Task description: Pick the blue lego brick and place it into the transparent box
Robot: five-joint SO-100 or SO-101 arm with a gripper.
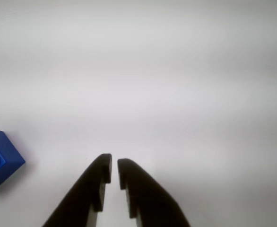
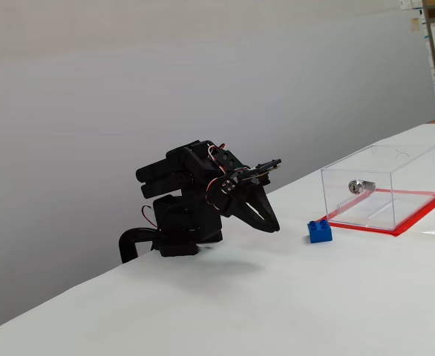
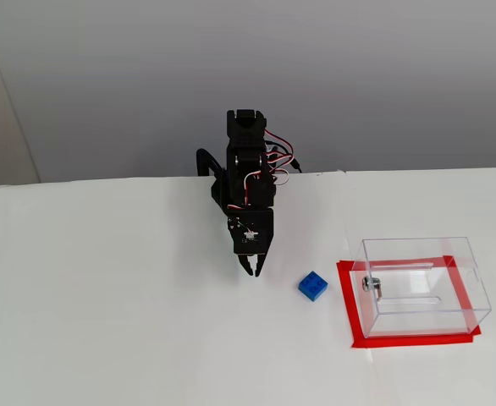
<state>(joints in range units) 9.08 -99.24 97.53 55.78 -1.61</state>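
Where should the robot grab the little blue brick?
Probably from above, pinching two flat opposite sides of the blue brick. It sits studs-up on the table, apart from the clear box, so its sides are free. The end effector would need opening first.

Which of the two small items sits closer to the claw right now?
The blue lego brick, on the bare table just outside the transparent box. The silver lock sits farther off, fixed in the box's wall.

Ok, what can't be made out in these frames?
- blue lego brick: wrist view, cut off by the left edge.
- gripper: wrist view, body cut off by the bottom edge.
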